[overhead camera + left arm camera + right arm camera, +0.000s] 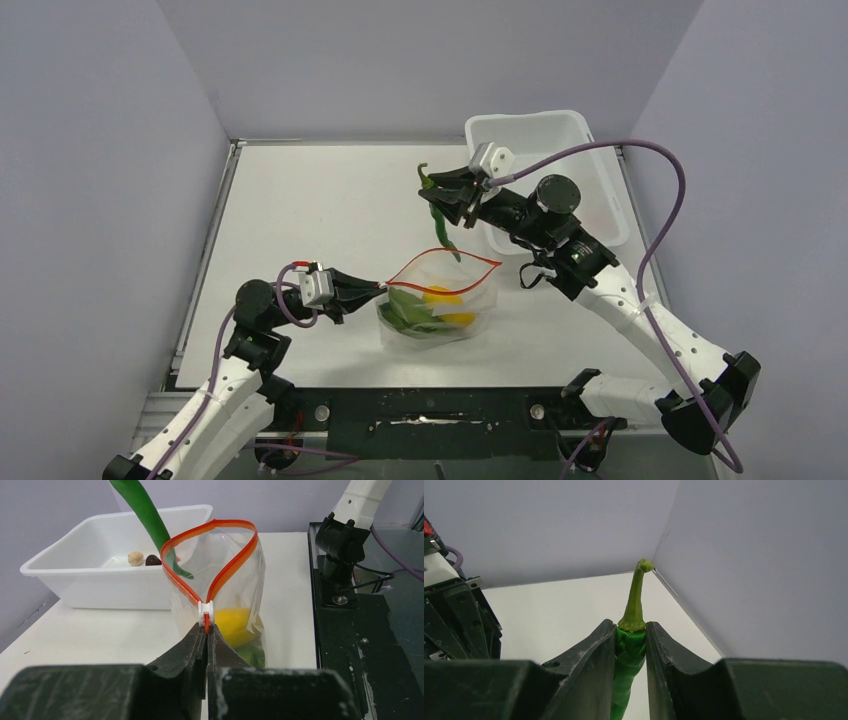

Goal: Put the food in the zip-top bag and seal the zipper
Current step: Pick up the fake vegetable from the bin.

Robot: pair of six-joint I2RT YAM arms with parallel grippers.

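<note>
The thin green pepper (437,205) is being held stem-up, long axis near vertical, tip hanging at the far rim of the zip-top bag (440,315) mouth; whether the tip is inside or just behind cannot be told. It is being pinched by the right tool (447,195), jaws narrow on its upper part. The bag is standing centre-frame on the surface (300,220), the zipper (430,252) spread in a loop, its left end being clamped by the fully closed left tool (375,288). The needed move is judged down, slightly toward frame bottom.
</note>
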